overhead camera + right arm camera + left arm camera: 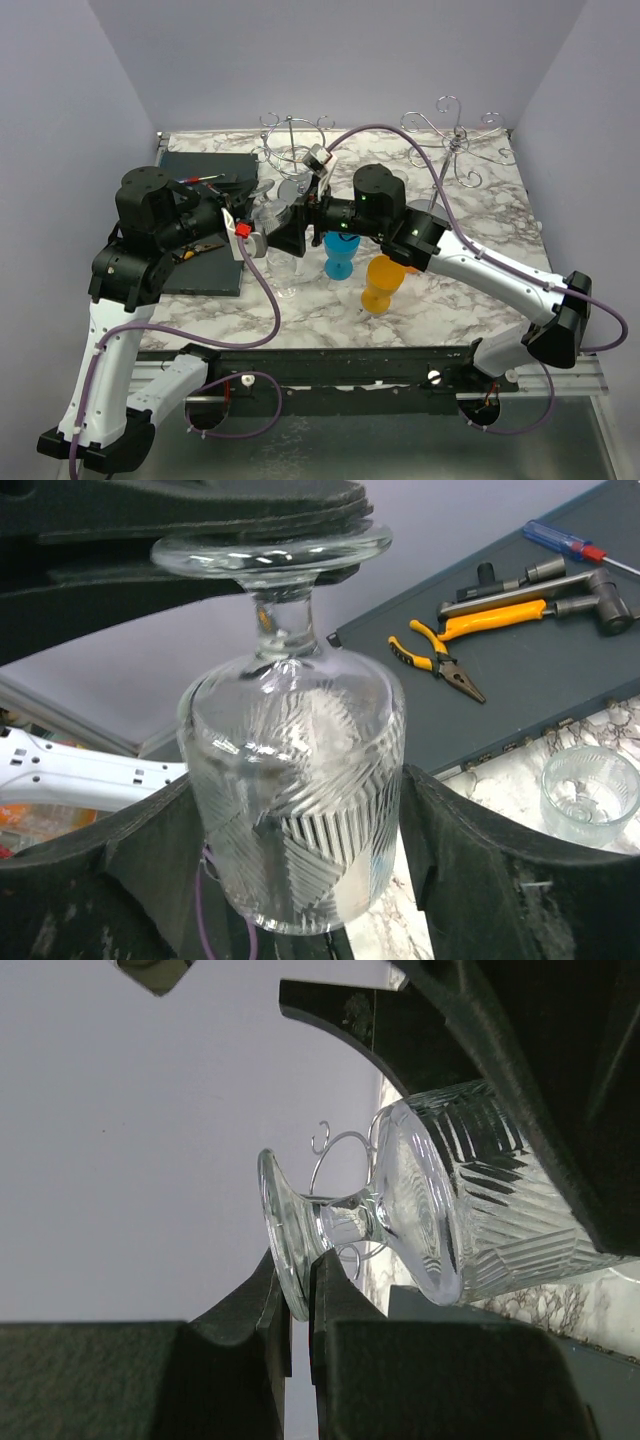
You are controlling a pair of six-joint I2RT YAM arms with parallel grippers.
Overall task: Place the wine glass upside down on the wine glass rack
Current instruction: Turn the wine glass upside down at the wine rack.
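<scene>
A clear cut-glass wine glass is held in the air upside down between both arms. My left gripper is shut on the rim of its round foot. My right gripper stands wide around the bowl, one finger against each side. In the right wrist view the foot points up, pinched by the left fingers. The wire wine glass rack stands just behind the grippers at the back of the table; its curls show past the stem.
A second wire rack stands at the back right. A blue cup and an orange cup sit below the right arm. A dark mat with pliers and tools lies left; a small clear glass sits beside it.
</scene>
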